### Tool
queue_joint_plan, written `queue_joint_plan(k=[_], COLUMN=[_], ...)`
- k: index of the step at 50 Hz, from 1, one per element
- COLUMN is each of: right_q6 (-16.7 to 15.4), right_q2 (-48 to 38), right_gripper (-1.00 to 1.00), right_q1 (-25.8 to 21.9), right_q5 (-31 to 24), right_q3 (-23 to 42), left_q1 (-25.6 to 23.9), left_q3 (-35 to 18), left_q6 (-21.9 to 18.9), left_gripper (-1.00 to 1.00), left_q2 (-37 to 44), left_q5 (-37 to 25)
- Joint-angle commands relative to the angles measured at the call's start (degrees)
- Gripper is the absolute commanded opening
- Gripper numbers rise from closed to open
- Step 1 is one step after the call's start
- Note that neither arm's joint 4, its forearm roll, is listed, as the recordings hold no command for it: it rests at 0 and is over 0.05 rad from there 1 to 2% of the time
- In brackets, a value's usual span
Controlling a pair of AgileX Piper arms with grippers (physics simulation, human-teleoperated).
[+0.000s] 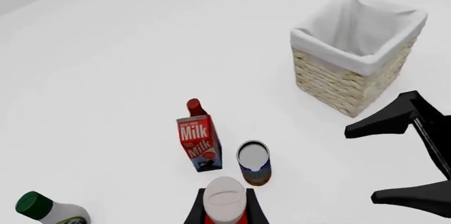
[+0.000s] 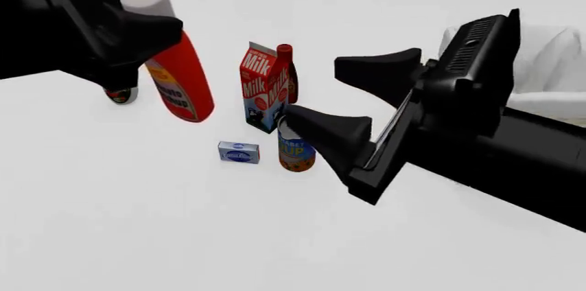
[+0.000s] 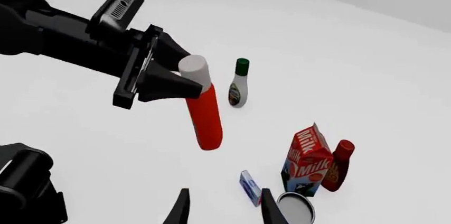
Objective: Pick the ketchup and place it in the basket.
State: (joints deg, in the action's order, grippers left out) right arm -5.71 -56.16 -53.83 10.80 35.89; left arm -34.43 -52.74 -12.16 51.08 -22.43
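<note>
Much of the basket (image 2: 549, 64) is hidden in the front view behind the right arm, with only a bit of white liner showing at the far right; the left wrist view shows it whole, woven sides and cloth folded over the rim, standing well apart from the other items. The left gripper (image 2: 137, 27) has its fingers closed on the ketchup (image 2: 178, 78) just under the white cap, holding the bottle clear above the table, tilted, with its base hanging lower toward the middle of the table. The label's text is too small to read. From the left wrist camera only the cap and a sliver of red show between the black fingers. The right gripper (image 2: 353, 95) hovers with its fingers spread wide and nothing between them, looming over the cluster below. That cluster has a milk carton (image 2: 265, 88), a darker red bottle (image 2: 287, 75) right behind it and partly covered by it, a can (image 2: 296, 150) just in front, partly hidden by the right gripper's lower finger, and a small blue-and-white box (image 2: 238, 152) beside the can. A white bottle with a green cap (image 3: 240, 84) is mostly hidden behind the left arm in the front view.
</note>
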Motion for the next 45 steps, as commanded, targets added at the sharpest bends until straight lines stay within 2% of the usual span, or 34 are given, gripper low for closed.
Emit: queue_joint_plan(k=[1,13,23,45], right_q6=[-1.21,-2.27,-2.05,-2.41], right_q2=[-3.94,-7.01,-10.65,-15.72], right_gripper=[1.0,1.0,1.0,1.0], right_q1=[-0.22,-0.93,-0.96,-1.85], right_q5=[2.44,3.06,5.57,6.22], right_q3=[1.8,3.75,4.38,7.73], left_q1=[-1.25,-1.85,-2.48,-3.34], left_q3=[-0.43,1.08,1.3,2.08], left_q6=[-0.57,-0.13,0.49,0.61], left_gripper=[-1.0,-1.0,-1.0,-1.0], left_q2=[0.51,1.55,1.8,2.37], left_q5=[-0.13,0.96,1.44,2.13])
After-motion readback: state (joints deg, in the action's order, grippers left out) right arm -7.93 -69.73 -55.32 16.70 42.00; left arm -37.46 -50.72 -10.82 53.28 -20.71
